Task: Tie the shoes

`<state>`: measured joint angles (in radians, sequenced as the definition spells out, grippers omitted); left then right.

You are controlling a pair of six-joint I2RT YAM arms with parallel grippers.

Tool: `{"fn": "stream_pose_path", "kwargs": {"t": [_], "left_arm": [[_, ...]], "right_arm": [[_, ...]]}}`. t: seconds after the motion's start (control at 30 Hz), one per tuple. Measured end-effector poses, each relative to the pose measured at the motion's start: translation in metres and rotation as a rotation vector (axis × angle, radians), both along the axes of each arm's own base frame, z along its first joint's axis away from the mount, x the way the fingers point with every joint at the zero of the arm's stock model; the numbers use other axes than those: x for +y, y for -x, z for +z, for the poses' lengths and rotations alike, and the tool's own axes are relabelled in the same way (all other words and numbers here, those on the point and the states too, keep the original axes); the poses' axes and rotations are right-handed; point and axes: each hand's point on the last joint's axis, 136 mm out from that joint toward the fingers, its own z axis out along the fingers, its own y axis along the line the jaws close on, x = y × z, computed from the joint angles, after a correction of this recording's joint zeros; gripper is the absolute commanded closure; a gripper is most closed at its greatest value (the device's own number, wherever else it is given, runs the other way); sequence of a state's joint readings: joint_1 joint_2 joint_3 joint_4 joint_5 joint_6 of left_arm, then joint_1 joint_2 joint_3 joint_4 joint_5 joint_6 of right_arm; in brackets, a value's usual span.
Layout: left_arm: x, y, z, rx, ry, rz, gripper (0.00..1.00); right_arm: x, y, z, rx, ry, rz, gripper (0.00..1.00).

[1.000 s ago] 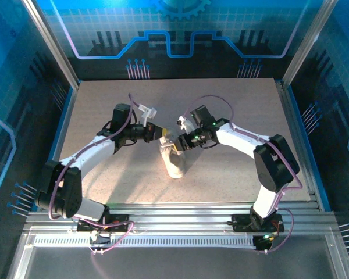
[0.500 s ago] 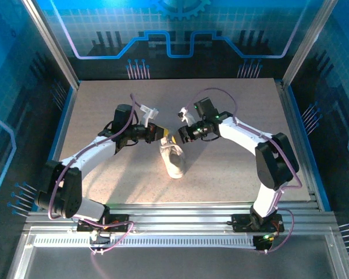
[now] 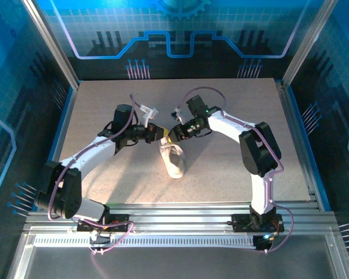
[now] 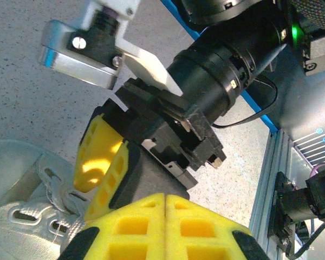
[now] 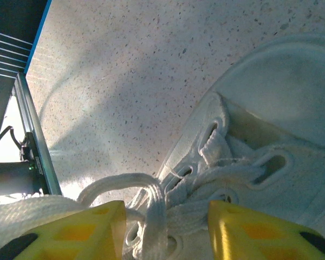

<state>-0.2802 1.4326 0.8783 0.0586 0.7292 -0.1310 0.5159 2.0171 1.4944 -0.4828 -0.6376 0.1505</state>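
Observation:
The white shoe (image 3: 174,163) lies mid-table, its heel toward the arm bases. Both grippers meet over its laced far end. My left gripper (image 3: 160,135) is shut; its yellow pads press flat together (image 4: 165,216) and I see no lace between them. Just ahead of it is a yellow finger (image 4: 97,157) of the right gripper, above the shoe's eyelets (image 4: 21,222). My right gripper (image 3: 171,135) is open, hovering over the tongue (image 5: 165,233). A loop of white lace (image 5: 151,200) rises between its fingers, and another strand runs off past the left finger.
The speckled tabletop (image 3: 104,174) has free room on all sides of the shoe. Aluminium rails (image 3: 180,212) run along the near edge, and blue-lit enclosure walls (image 3: 52,99) with metal posts bound the sides and back.
The right gripper opened wider and swung left toward the left gripper, its forearm shifting with it. The left arm and the shoe stayed put.

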Motion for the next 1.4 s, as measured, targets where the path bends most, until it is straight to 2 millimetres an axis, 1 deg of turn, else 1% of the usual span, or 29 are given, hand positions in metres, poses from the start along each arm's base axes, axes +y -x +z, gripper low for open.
{"fn": "stream_pose_path", "kwargs": {"t": [0.1,0.33,0.47,0.5,0.53,0.63,0.7,0.73,0.9,1.13,1.2,1.4], "left_arm": [[0.000,0.000,0.002,-0.005,0.001,0.002,1.00],[0.000,0.000,0.003,-0.009,-0.001,0.005,1.00],[0.000,0.000,0.002,-0.009,-0.003,0.005,1.00],[-0.001,0.000,0.002,-0.009,-0.003,0.004,1.00],[-0.001,0.001,0.002,-0.010,-0.004,0.003,1.00],[-0.003,0.001,0.002,-0.011,-0.007,0.002,1.00],[-0.004,0.002,0.002,-0.011,-0.008,0.000,1.00],[-0.004,0.002,0.002,-0.011,-0.009,0.001,1.00],[-0.005,0.002,0.001,-0.011,-0.014,0.002,1.00],[-0.002,0.002,-0.003,0.002,-0.033,0.023,1.00],[-0.001,0.001,-0.004,0.004,-0.037,0.029,1.00],[0.000,-0.001,-0.005,0.011,-0.044,0.046,1.00]], "right_arm": [[0.000,0.000,0.000,-0.003,0.006,0.014,0.57],[-0.003,0.010,0.000,0.001,0.041,0.067,0.55],[-0.002,0.014,-0.001,-0.009,0.074,0.102,0.58],[-0.001,0.015,-0.001,-0.012,0.080,0.109,0.61],[0.000,0.015,-0.003,-0.014,0.091,0.119,0.66],[0.000,0.016,-0.008,-0.023,0.123,0.136,0.85],[-0.002,0.015,-0.009,-0.025,0.136,0.134,0.92],[-0.003,0.015,-0.010,-0.028,0.140,0.135,0.93],[-0.006,0.016,-0.010,-0.039,0.133,0.113,0.95],[-0.022,0.016,0.003,-0.086,0.061,0.014,0.90],[-0.026,0.014,0.006,-0.103,0.039,-0.008,0.86],[-0.027,0.013,0.017,-0.165,-0.029,-0.037,0.86]]}}
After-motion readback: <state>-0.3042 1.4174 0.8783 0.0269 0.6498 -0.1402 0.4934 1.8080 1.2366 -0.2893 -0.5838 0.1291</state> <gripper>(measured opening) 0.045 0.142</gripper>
